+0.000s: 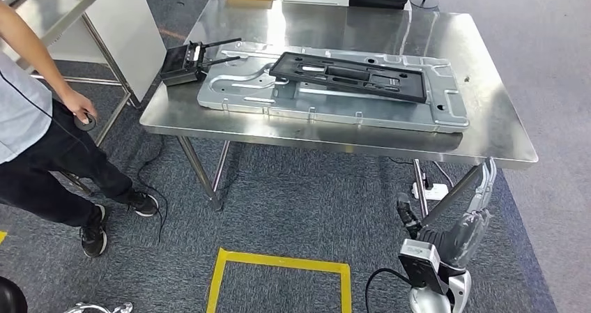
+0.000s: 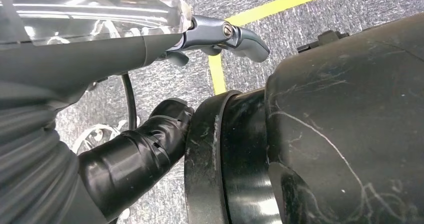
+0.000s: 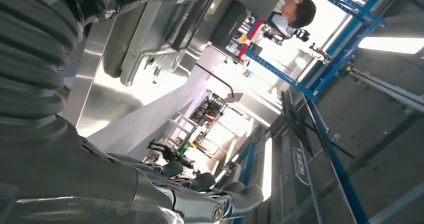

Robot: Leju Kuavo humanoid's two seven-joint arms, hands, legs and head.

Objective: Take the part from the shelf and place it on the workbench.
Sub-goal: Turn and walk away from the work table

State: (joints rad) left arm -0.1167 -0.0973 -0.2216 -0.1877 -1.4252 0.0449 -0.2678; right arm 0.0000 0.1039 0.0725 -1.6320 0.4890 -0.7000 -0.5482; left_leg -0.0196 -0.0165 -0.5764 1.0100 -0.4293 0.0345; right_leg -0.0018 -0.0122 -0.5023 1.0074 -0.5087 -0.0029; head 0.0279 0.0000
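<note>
Black frame (image 1: 348, 74): lies flat, slightly askew, on the long grey metal panel (image 1: 334, 97), likely stacked so it sits level.
Bench (image 1: 488, 125): polished steel; holds the panel and a small black device with antennas (image 1: 185, 65) at one corner.
Right hand (image 1: 481, 219): raised beside the bench, fingers loosely spread, holding nothing.
Left hand (image 2: 220, 34): fingers open, nothing in them.
Floor (image 1: 293, 208): grey carpet with yellow tape (image 1: 279, 263); a person (image 1: 35, 139) stands beside the bench.
</note>
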